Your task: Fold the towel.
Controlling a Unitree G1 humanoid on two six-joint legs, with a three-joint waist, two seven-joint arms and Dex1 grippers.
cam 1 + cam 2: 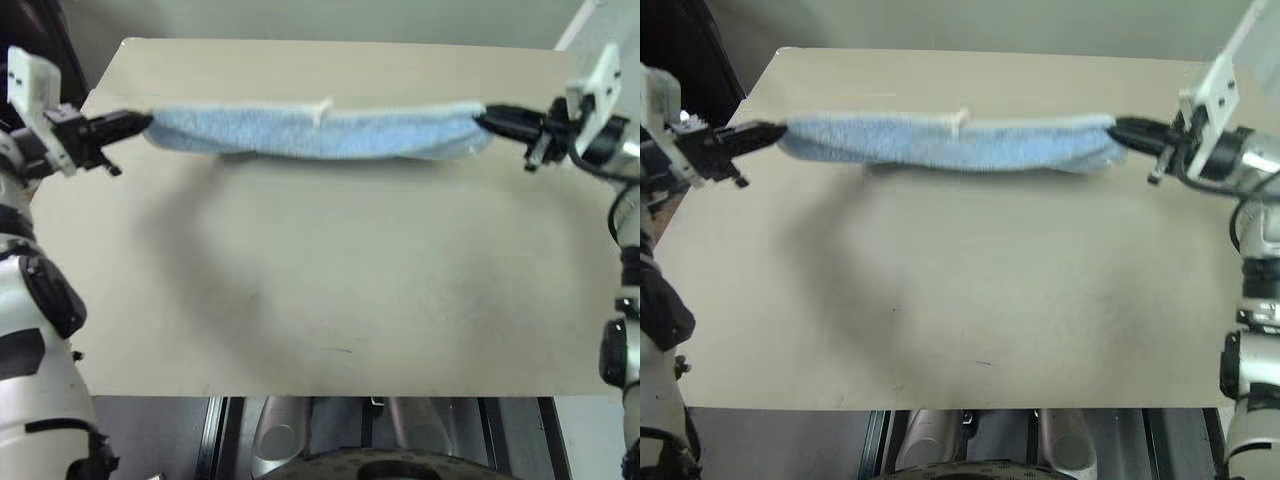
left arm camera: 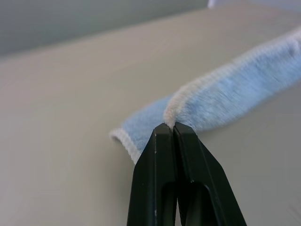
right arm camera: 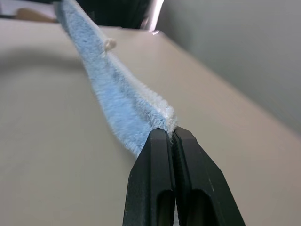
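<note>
The light blue towel (image 1: 315,131) hangs stretched in the air above the far half of the tan table (image 1: 320,290), looking from above like a long band with a small white loop tag (image 1: 322,108) at its top middle. My left gripper (image 1: 145,122) is shut on its left corner, whose white edging (image 2: 176,104) shows right at the fingertips. My right gripper (image 1: 482,117) is shut on the right corner, the towel (image 3: 115,96) running away from its black fingers (image 3: 162,155). The band sags slightly in the middle and casts a shadow on the table.
The table's front edge (image 1: 320,394) lies close to me, with dark equipment below it. A wall stands behind the far edge. A white post (image 1: 578,25) rises at the back right corner.
</note>
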